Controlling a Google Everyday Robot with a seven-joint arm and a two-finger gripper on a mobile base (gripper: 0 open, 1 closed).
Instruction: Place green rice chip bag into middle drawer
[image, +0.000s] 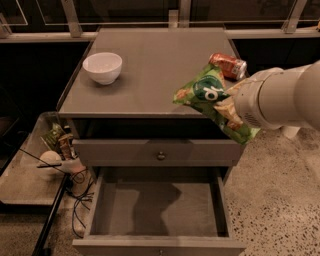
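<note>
The green rice chip bag (207, 95) hangs in the air at the right front corner of the cabinet top, tilted, its dark-green logo facing me. My gripper (231, 107) is shut on the bag's middle, mostly hidden behind the foil; the white arm (280, 97) comes in from the right. The middle drawer (190, 210) is pulled open below and left of the bag, with its grey floor bare and a dark shadow on it.
A white bowl (102, 67) stands at the left of the cabinet top (150, 75). An orange-red soda can (228, 65) lies at the right, just behind the bag. The top drawer panel (160, 152) is closed. A low shelf with clutter (55, 150) and cables (80, 195) is at the left.
</note>
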